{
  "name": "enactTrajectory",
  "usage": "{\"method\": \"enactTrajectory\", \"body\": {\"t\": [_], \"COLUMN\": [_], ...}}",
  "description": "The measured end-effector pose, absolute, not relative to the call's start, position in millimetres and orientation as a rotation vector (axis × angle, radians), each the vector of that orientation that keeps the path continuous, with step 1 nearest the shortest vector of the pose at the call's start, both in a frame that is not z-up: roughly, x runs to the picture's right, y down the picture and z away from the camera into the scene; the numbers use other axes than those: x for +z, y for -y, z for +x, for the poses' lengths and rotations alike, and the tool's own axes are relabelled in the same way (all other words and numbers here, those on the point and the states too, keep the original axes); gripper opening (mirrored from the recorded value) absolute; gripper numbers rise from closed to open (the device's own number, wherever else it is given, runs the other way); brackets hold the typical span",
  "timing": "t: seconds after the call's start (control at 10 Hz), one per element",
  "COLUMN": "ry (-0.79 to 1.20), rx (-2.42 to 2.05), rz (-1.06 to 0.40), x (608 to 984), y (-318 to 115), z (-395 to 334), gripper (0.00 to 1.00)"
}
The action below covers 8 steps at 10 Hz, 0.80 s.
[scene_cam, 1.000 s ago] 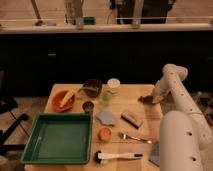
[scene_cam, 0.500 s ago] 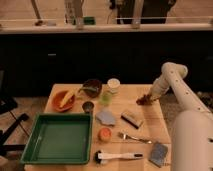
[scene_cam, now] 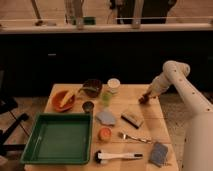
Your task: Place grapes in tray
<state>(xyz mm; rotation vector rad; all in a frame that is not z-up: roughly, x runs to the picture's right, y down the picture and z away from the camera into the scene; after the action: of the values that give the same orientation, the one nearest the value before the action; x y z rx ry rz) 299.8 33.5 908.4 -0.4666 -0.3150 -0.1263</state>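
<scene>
The grapes (scene_cam: 143, 99) are a small dark cluster near the table's right edge, toward the back. My gripper (scene_cam: 146, 96) is right at the grapes, at the end of the white arm (scene_cam: 172, 75) that reaches in from the right; I cannot tell whether it holds them. The green tray (scene_cam: 60, 117) lies at the table's front left with nothing in it, far from the gripper.
An orange bowl (scene_cam: 63, 100), a dark bowl (scene_cam: 92, 87), a white cup (scene_cam: 114, 84), a green cup (scene_cam: 106, 96) and a small can (scene_cam: 88, 106) stand at the back. A grey cloth (scene_cam: 106, 117), a block (scene_cam: 131, 118), an orange-red fruit (scene_cam: 104, 133), a fork (scene_cam: 134, 137), a brush (scene_cam: 117, 156) and a blue sponge (scene_cam: 159, 152) lie in front.
The arm has drawn back and up at the elbow, and the gripper has shifted slightly left at the grapes. Nothing else on the table has moved.
</scene>
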Motion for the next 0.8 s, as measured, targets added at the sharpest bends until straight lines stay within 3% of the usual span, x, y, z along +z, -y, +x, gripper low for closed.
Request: {"method": "enactTrajectory", "body": {"t": [0.8], "ry": [0.465], "rx": [-0.335], "rz": [-0.393], "x": [855.9], "y": [-2.7], "z": [227.8], "gripper": [0.00]}}
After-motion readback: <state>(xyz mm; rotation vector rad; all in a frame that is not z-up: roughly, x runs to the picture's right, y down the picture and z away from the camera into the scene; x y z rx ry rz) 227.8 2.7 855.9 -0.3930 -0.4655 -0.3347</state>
